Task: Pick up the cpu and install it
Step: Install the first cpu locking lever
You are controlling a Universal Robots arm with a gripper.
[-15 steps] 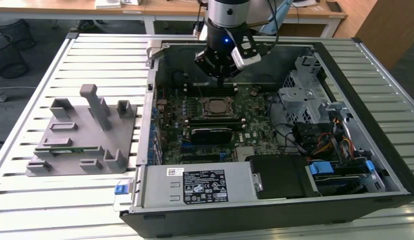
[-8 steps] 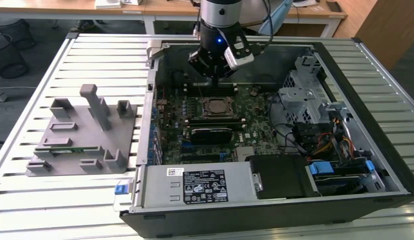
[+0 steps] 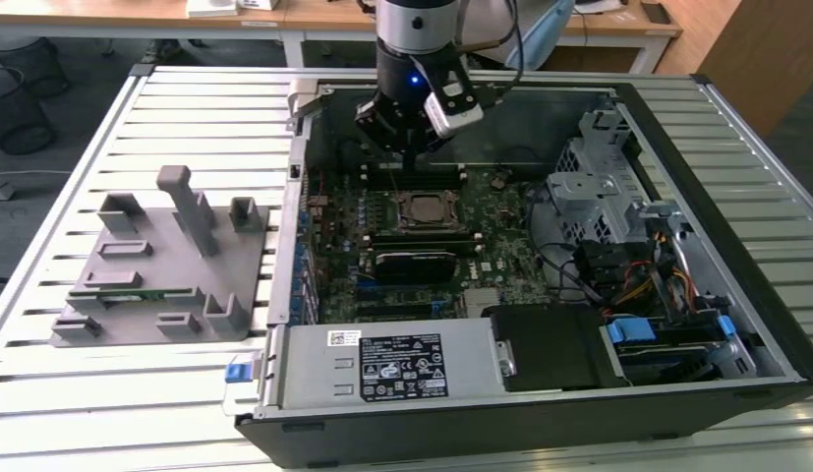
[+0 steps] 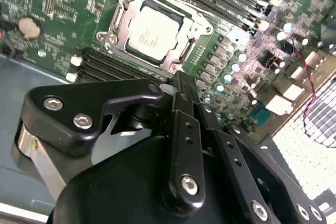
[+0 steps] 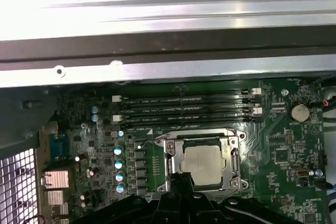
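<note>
Here's the claw (image 3: pixel 403 147), hanging inside the open computer case (image 3: pixel 511 423) above the motherboard (image 3: pixel 511 246), fingers pressed together with nothing between them. The cpu (image 3: pixel 424 208) lies flat in its socket frame (image 3: pixel 395 224), silver top up, not touching the claw and just toward the worktop's (image 3: pixel 197 108) near edge from it. In the second wrist view the closed fingertips (image 4: pixel 181 83) sit just short of the cpu (image 4: pixel 149 35). A grey fixture (image 3: pixel 157 265) stands by the worktop's edge at the exterior view's left.

The cpu (image 5: pixel 202 164) sits in its socket frame (image 5: pixel 172 164).
</note>
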